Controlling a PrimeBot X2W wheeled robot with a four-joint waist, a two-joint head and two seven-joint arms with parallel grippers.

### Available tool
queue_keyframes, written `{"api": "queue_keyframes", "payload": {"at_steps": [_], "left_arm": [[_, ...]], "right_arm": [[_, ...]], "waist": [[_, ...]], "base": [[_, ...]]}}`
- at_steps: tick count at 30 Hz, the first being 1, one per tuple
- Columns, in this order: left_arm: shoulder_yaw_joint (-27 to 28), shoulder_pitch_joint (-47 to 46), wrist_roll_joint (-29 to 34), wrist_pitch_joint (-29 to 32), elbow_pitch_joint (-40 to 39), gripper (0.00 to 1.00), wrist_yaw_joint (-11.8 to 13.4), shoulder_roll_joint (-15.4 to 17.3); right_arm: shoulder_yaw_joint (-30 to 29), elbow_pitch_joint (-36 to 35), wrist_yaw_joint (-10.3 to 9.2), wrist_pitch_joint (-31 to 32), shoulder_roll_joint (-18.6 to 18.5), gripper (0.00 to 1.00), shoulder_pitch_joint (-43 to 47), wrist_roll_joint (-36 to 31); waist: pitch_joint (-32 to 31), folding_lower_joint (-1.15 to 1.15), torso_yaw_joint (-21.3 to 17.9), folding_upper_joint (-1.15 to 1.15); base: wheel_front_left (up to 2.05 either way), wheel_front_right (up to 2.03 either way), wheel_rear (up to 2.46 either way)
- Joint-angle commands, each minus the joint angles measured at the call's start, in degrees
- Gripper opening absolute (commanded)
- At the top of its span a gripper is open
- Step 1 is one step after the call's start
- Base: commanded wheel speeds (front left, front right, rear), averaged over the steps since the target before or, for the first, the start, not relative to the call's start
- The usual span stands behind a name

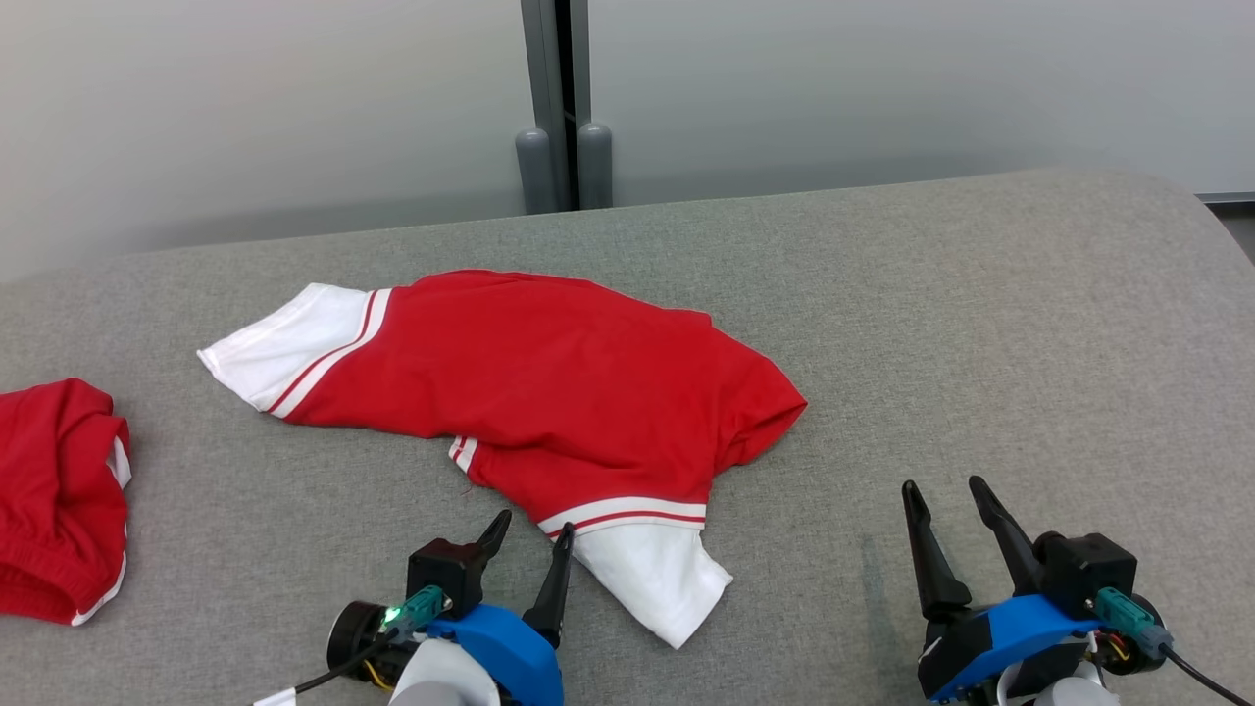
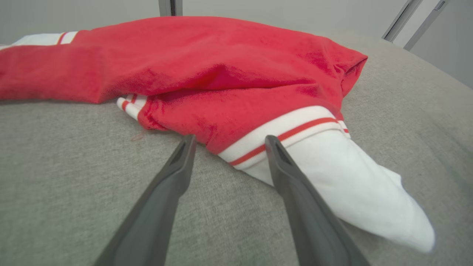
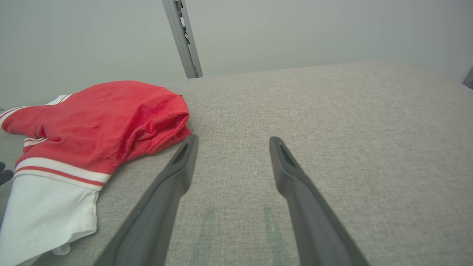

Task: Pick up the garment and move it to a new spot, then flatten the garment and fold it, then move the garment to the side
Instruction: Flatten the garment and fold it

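Though crumpled, garment (image 1: pixel 549 392) beside left gripper (image 1: pixel 535 523)

Grey fabric surface (image 1: pixel 980 324), pale wall (image 1: pixel 245 108), grey post (image 1: pixel 536 98)

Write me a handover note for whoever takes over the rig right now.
Left gripper: open, empty, beside the near white sleeve.
Right gripper: open, empty, above bare grey surface.
Garment: red shirt lying rumpled mid-surface, not held.
Another red garment sits at the robot's left.
Done: pickup and first move unclear.
To do: flatten, fold, move aside.
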Motion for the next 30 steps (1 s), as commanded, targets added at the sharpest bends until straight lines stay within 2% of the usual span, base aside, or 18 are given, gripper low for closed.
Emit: {"api": "queue_keyframes", "payload": {"at_steps": [1, 7, 19, 25, 26, 27, 28, 30], "left_arm": [[0.0, 0.7, -1.4, -0.2, 0.7, 1.0, 0.7, 0.0], [0.3, -0.8, -3.9, -0.2, 2.8, 1.0, 2.5, 0.0], [8.2, -6.3, -6.2, -0.3, 5.1, 1.0, 5.9, 0.4], [11.2, -6.6, -7.5, -0.3, 4.7, 0.98, 4.8, 0.2], [11.2, -6.7, -7.2, -0.3, 4.7, 0.78, 4.6, 0.2], [11.2, -6.8, -7.2, -0.3, 5.0, 0.1, 4.3, 0.2], [11.3, -6.8, -7.6, -0.3, 5.5, 0.0, 3.9, 0.1], [11.5, -7.1, -7.4, -0.3, 5.5, 0.0, 3.5, 0.1]], "right_arm": [[-0.1, 0.0, 0.0, -0.2, -0.1, 1.0, -0.1, -0.3], [-0.1, -0.1, 0.0, -0.2, -0.1, 1.0, -0.2, -0.5], [-0.1, -0.8, 0.0, -0.2, -0.1, 1.0, -1.9, -0.7], [-0.3, -1.1, 0.0, -0.2, -0.1, 1.0, -2.1, -0.6], [-0.3, -1.1, 0.0, -0.2, -0.1, 1.0, -2.2, -0.7], [-0.3, -1.1, 0.0, -0.2, -0.1, 1.0, -2.2, -0.7], [-0.2, -1.0, 0.0, -0.2, -0.1, 1.0, -2.3, -0.8], [-0.1, -0.9, 0.0, -0.2, -0.1, 1.0, -2.5, -0.8]], "waist": [[0.0, 0.01, -0.2, 0.0], [0.7, 0.01, -0.6, 0.0], [4.3, 0.01, -2.7, 0.0], [5.0, 0.01, -3.2, 0.0], [5.1, 0.01, -3.2, 0.0], [5.1, 0.01, -3.2, 0.0], [5.1, 0.01, -3.3, 0.0], [5.1, 0.01, -3.3, 0.0]], "base": [[0.0, 0.0, 0.0], [0.0, 0.0, 0.0], [0.0, 0.0, 0.0], [0.0, 0.0, 0.0], [0.0, 0.0, 0.0], [0.0, 0.0, 0.0], [0.0, 0.0, 0.0], [0.0, 0.0, 0.0]]}}
